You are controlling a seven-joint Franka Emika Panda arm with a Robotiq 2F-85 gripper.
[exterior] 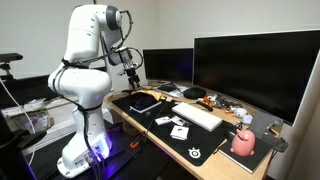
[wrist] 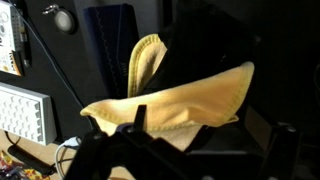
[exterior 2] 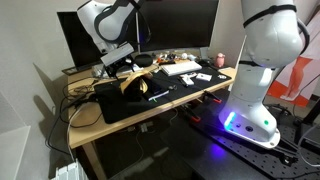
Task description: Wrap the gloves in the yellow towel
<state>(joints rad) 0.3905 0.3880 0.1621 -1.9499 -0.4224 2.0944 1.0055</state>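
the yellow towel [wrist: 175, 100] is being shown lying crumpled and folded over on itself, one edge being turned upward, on the black mat [exterior 2: 150, 108] that is being carried by the wooden desk [exterior 2: 88, 116]. in an exterior view the yellow towel [exterior 2: 136, 86] is being seen near the mat's far end. dark material is being seen against its fold in the wrist view, and whether this is the gloves cannot be told. the gripper [exterior 2: 122, 68] is being held just above the towel, its jaws being held apart with nothing clamped between them. further along the desk a white keyboard [exterior: 197, 115] is being displayed before a large monitor [exterior: 255, 70].
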